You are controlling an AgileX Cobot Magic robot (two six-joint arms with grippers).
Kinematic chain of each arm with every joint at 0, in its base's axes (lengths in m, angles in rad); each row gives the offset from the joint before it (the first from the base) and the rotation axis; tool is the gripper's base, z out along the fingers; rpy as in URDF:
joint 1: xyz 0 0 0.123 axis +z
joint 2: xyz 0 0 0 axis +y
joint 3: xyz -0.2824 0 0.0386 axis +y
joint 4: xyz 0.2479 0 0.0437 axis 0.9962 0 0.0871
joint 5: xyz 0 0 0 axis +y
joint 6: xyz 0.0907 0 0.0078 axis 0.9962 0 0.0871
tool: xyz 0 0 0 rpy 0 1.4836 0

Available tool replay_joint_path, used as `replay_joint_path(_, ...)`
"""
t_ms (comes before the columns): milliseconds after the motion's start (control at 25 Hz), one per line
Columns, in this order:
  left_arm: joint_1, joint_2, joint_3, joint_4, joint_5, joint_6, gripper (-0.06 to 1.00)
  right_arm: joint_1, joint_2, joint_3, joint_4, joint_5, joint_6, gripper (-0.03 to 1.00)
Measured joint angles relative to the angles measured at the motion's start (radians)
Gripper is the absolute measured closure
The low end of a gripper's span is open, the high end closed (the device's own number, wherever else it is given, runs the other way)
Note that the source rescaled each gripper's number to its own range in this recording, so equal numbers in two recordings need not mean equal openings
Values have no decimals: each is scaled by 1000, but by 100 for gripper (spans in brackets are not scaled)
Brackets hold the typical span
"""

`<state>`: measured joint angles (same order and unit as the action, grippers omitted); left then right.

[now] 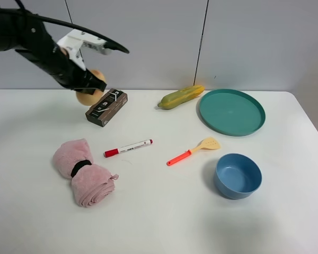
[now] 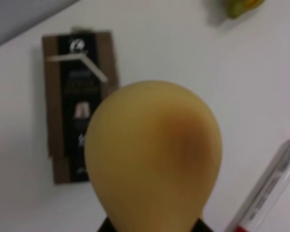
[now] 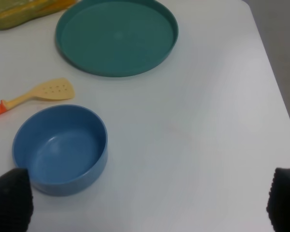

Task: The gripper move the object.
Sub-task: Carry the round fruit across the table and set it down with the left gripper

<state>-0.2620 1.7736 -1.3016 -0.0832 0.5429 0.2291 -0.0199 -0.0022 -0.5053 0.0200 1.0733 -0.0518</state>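
The object, a tan-brown potato-like ball (image 1: 88, 98), is held in my left gripper (image 1: 93, 84), a black claw on a dark arm, above the far left of the white table (image 1: 159, 211). It hangs over the end of a brown-black box (image 1: 107, 107). In the left wrist view the ball (image 2: 152, 154) fills the middle, with a reddish spot on it, and only black bits of the fingers (image 2: 105, 227) show at the lower edge. My right gripper (image 3: 147, 205) is open and empty above the table beside the blue bowl (image 3: 60, 147); it is out of the exterior view.
The box also shows in the left wrist view (image 2: 79, 101). A yellow-green papaya-like fruit (image 1: 181, 97) and a teal plate (image 1: 232, 112) lie at the back. A red-capped marker (image 1: 128, 148), an orange-handled spatula (image 1: 193, 151), the blue bowl (image 1: 237, 175) and a rolled pink towel (image 1: 84, 172) lie nearer.
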Motion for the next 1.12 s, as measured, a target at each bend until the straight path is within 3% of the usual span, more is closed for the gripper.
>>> replay_joint_path(240,166,-34,211,34,-168,-5,94,0,0,0,0,0,0,-3)
replay_joint_path(480,246,-31,338,100,-349,-5,94,0,0,0,0,0,0,-3)
replay_joint_path(760,261,50,345,110,-423,-17,94,0,0,0,0,0,0,-3)
replay_joint_path(1120,261,155,345,111,-454,-149,94,0,0,0,0,0,0,-3)
